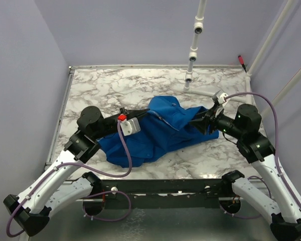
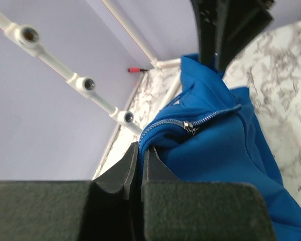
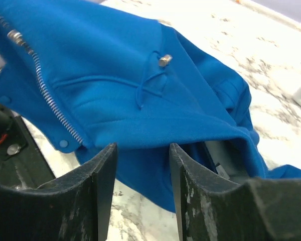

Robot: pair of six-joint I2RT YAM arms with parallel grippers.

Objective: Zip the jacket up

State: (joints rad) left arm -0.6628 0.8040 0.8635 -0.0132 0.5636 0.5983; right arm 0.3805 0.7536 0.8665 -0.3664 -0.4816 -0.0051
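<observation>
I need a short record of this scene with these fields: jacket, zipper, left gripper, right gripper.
jacket: blue, crumpled on the marble table
zipper: slider part way along it
left gripper: shut, pinching the jacket edge at the zipper's end
right gripper: open, jaws apart at a jacket fold

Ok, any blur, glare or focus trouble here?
Top external: sharp, evenly lit, faint shadow under the royal-blue fabric jacket. Left wrist: the left gripper is soft up close, the metal zipper crisp. Right wrist: the right gripper slightly soft, the white marble table bleached up top.
</observation>
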